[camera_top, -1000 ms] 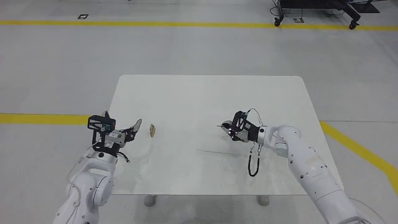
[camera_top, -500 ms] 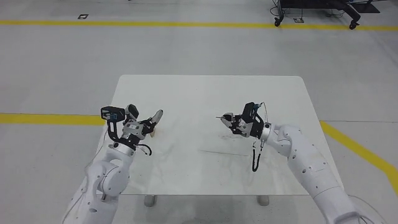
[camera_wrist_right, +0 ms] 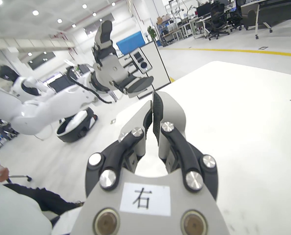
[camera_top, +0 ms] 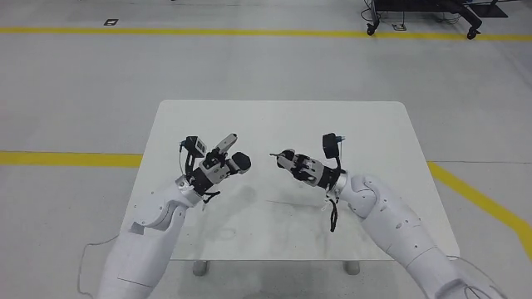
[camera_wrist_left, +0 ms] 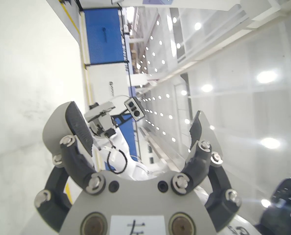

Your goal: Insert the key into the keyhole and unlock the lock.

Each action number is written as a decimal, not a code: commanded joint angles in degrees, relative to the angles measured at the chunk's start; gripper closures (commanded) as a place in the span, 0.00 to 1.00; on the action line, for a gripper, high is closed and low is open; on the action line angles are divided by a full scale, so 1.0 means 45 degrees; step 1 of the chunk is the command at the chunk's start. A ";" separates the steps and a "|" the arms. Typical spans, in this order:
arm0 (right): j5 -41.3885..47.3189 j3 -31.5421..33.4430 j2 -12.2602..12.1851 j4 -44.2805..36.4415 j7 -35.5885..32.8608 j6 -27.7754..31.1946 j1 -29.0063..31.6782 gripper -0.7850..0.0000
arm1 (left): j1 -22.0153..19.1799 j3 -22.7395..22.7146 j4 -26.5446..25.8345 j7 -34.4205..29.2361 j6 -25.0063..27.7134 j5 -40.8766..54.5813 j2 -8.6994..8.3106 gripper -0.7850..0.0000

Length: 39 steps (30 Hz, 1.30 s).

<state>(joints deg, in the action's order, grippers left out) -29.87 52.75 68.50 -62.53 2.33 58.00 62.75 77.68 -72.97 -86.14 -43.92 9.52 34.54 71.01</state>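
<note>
My right gripper (camera_top: pixel 283 158) hovers over the middle of the white table (camera_top: pixel 332 124), shut on a thin dark sliver that sticks out ahead of it, the key (camera_top: pixel 273 154). In the right wrist view its fingers (camera_wrist_right: pixel 157 106) are pressed flat together. My left gripper (camera_top: pixel 233 151) is raised just to the left, open and facing the right one. Nothing lies between its pads (camera_wrist_left: pixel 78 125). The right wrist view shows the left gripper (camera_wrist_right: pixel 126 54) spread wide.
The table's (camera_wrist_right: pixel 233 99) far and right parts are bare. A black cable (camera_top: pixel 332 212) hangs from the right forearm. Yellow floor lines (camera_top: pixel 249 31) run beyond the table, with trolleys and desks farther back. A seated person's knee (camera_wrist_right: pixel 25 194) shows at the edge of the right wrist view.
Both arms rose and closed in toward the table's middle. The left gripper swung up from the left edge, passing over the small brass lock. The right gripper shifted left, still shut.
</note>
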 commanded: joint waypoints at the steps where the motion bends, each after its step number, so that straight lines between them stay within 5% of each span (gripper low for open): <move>1: 0.1008 -0.0236 -0.0059 0.0017 -0.0489 0.0001 -0.0148 1.00 | -0.0271 0.0217 0.0426 -0.0554 0.0370 0.0378 0.0046 0.00; 6: 0.3444 -0.0919 -0.0209 0.0035 -0.2336 0.0001 -0.0486 1.00 | -0.0405 0.0667 0.0704 -0.0555 0.2857 -0.2284 0.0041 0.00; 8: 0.4264 -0.1118 -0.0274 0.0166 -0.3257 0.0001 -0.0622 1.00 | -0.0374 0.0690 0.0614 0.0368 0.3860 -0.4922 -0.0013 0.01; 12: 0.5588 -0.1499 -0.0377 0.0501 -0.5207 0.0001 -0.0886 1.00 | 0.0069 0.0890 -0.0210 0.2148 0.4621 -0.7256 0.0009 0.24; 19: 0.5588 -0.1499 -0.0377 0.0501 -0.5207 0.0001 -0.0886 1.00 | 0.0360 0.1038 -0.0797 0.2786 0.4649 -0.8580 -0.0026 0.51; 30: 0.5782 -0.1238 -0.0409 0.0044 -0.5299 -0.0465 -0.0568 1.00 | 0.0131 0.1063 -0.0374 0.3389 0.4672 -0.9708 -0.0069 0.52; 39: 0.7878 -0.1485 -0.0515 -0.0255 -0.7674 -0.0582 -0.0675 1.00 | 0.0060 0.1290 -0.0211 0.3741 0.4911 -1.0482 -0.0082 0.62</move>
<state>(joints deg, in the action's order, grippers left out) 4.37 46.14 66.23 -63.67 -31.12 55.55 59.78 77.99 -67.20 -87.12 -27.10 31.58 -12.46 70.66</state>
